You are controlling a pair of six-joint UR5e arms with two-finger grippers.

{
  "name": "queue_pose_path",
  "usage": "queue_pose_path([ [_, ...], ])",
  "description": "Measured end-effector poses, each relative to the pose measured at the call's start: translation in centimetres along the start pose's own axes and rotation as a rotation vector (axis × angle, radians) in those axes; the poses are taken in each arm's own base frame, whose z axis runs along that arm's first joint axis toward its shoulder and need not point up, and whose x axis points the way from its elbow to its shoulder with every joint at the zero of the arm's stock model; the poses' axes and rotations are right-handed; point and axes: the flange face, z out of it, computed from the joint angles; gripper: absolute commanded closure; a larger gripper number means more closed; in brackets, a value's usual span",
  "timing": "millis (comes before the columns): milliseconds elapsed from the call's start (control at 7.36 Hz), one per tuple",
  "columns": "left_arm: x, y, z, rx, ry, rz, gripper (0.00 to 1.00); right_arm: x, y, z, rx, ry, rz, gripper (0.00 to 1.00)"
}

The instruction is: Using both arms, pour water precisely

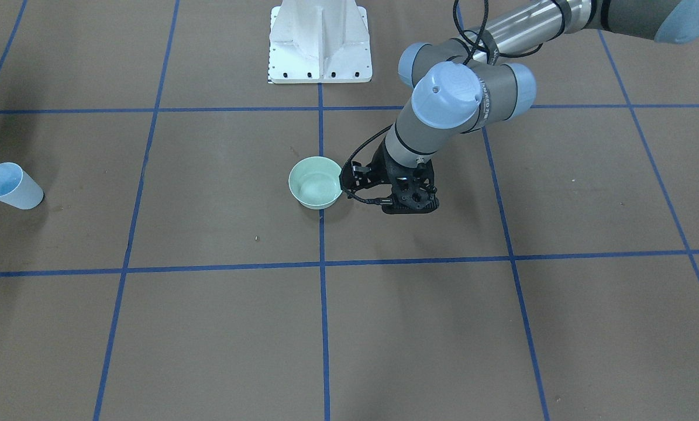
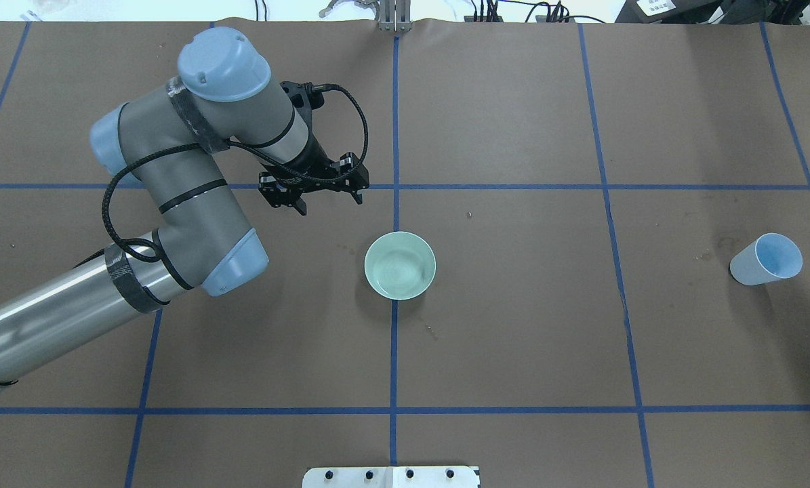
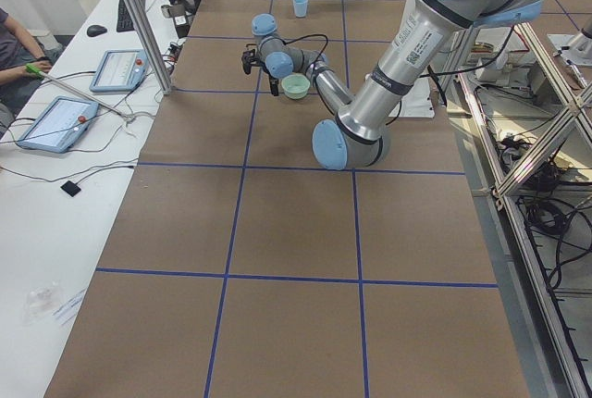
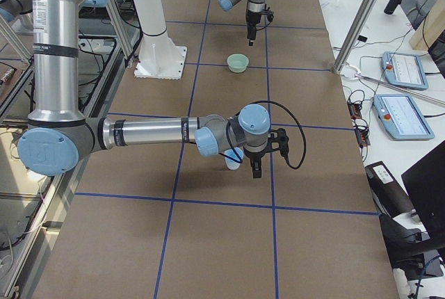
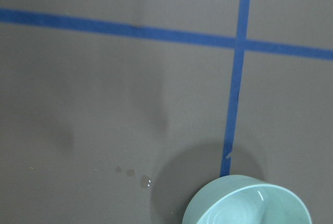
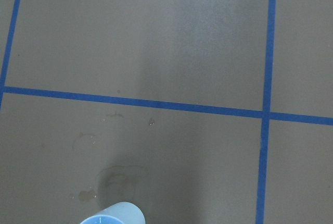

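From the front-facing camera, counted one mint-green bowl (image 1: pixel 316 182) near the middle of the table (image 1: pixel 209 327), sitting on a blue tape line, and one pale blue cup (image 1: pixel 11 186) well apart at the left edge. Saw only one arm here, the left arm (image 1: pixel 460 99), reaching in from the top right. Found its left gripper (image 1: pixel 410 204) just right of the bowl, fingers spread and holding nothing. Made out lettering on the wrist sleeve but could not read it. Noted one white pedestal (image 1: pixel 320 44) at the far edge.

From overhead, counted one bowl, one cup and one arm. Placed the left gripper beyond and left of the bowl, not touching it, with the cup far off at the right.

From the left-end camera, saw the left arm large and near, the bowl and cup farther along, and two tablets (image 3: pixel 125 69) on the side bench.

From the right-end camera, found the right arm (image 4: pixel 146 133) near and its right gripper (image 4: pixel 256 167) hanging beside the half-hidden cup. Found those fingers open and holding nothing.

From the left wrist camera, caught the bowl at the bottom edge and a few droplets (image 5: pixel 144 182) left of it.

From the right wrist camera, caught only the cup's rim and part of its side at the bottom edge.
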Motion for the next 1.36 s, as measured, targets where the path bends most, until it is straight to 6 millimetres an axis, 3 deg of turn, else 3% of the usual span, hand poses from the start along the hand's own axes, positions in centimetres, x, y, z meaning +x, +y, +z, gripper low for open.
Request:
queue_pose_path([
  [408,-0.7,-1.1,-1.3,0.025,0.0,-0.015,0.0,-0.1,8.3,1.4,0.126,-0.041,-0.231,0.0],
  [543,-1.0,-1.6,-1.7,0.036,-0.001,-0.022,0.0,-0.6,9.9,1.9,0.137,-0.059,-0.282,0.0],
  [815,-1.7,-2.9,-3.1,0.062,0.001,-0.038,0.0,-1.3,12.2,3.7,0.177,-0.097,-0.409,0.0],
  [1358,-1.4,-3.1,-4.6,0.081,0.019,-0.05,0.0,0.5,15.1,6.0,0.224,-0.09,-0.479,0.02],
])
